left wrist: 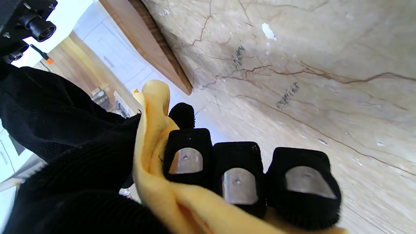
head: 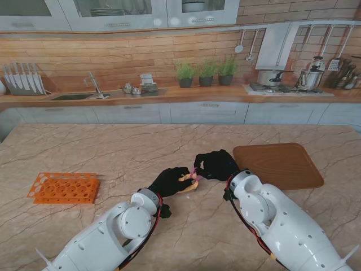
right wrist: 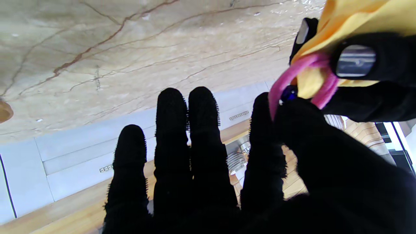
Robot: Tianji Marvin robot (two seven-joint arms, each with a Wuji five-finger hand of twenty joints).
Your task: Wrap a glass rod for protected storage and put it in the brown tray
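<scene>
Gripping the yellow cloth [left wrist: 152, 182] roll, our left hand [head: 169, 182] is curling its fingers [left wrist: 187, 156] tight around it above the table [head: 113, 152]. Our right hand [head: 216, 165] is pinching a pink band [right wrist: 286, 79] at the cloth's end, other fingers straight. We cannot see the rod; the tray [head: 279, 165] is lying right of both hands.

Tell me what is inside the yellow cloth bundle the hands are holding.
The yellow cloth is rolled shut in the left hand, with a pink band looped round its end by the right hand. Its contents are covered; no glass rod shows.
</scene>
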